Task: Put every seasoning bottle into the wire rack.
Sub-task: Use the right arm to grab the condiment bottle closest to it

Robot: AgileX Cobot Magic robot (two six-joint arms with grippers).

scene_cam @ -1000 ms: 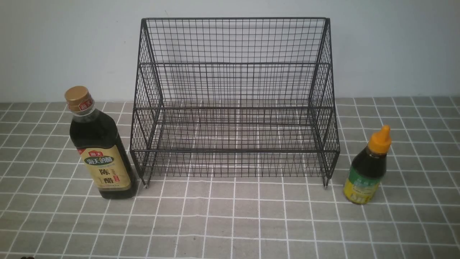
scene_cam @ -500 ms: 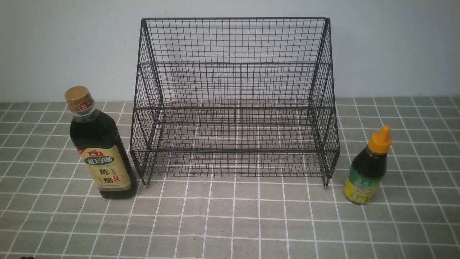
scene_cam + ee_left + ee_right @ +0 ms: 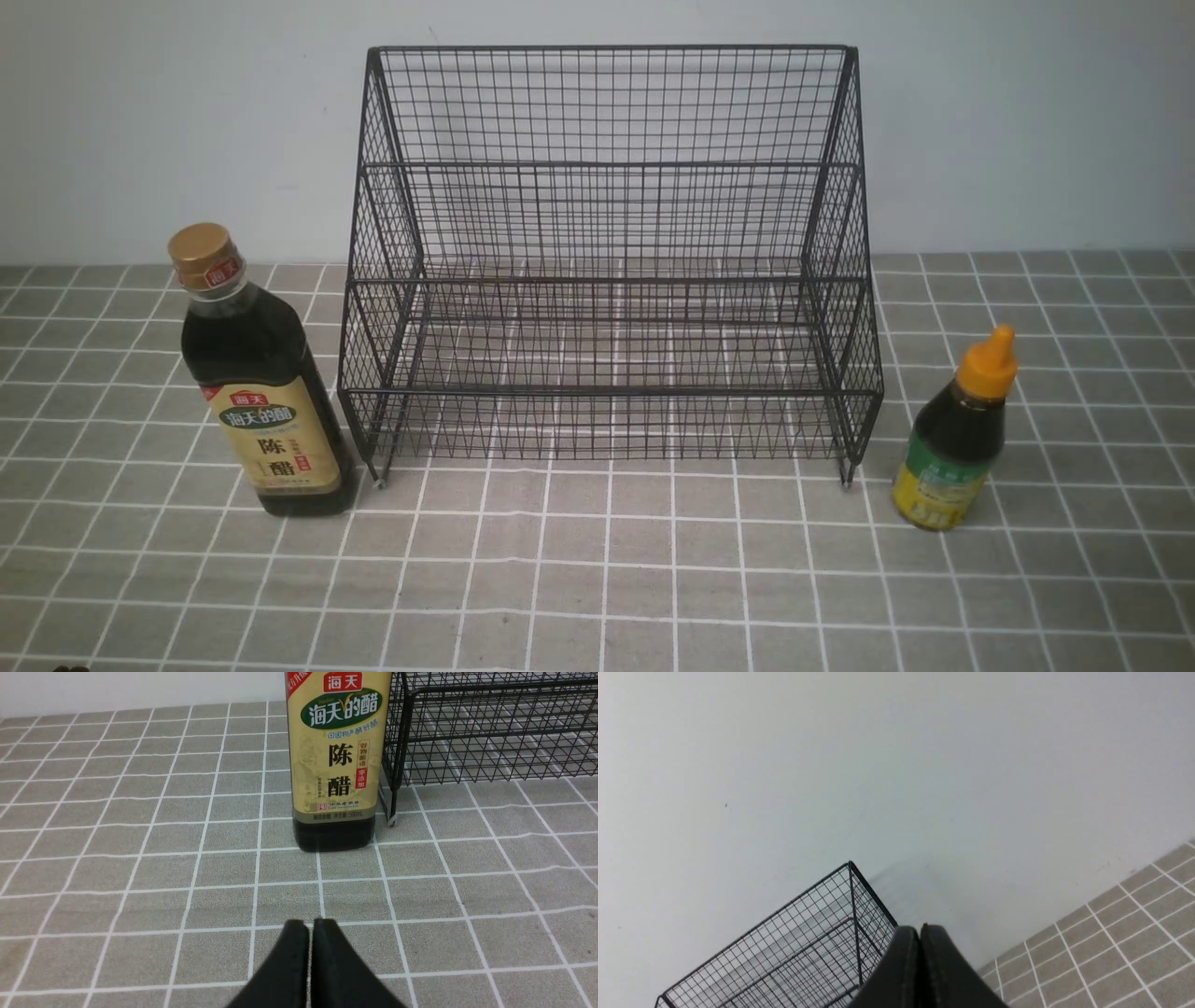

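Wire rack [image 3: 611, 280] stands at centre on the tiled surface [image 3: 672, 579]. Tall vinegar bottle [image 3: 271, 401] stands upright just beside it at nine o'clock, small orange-capped bottle [image 3: 952, 439] upright near it at four o'clock. Left gripper [image 3: 310, 926] and right gripper [image 3: 921, 931]: fingers pressed together, holding nothing.

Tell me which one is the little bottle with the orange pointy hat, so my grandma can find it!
Look for the big black wire rack standing in front of the pale wall. Just to its right, on the tiled surface, stands a small dark sauce bottle. Its orange pointed cap and green-and-yellow label set it apart from the taller gold-capped vinegar bottle left of the rack.
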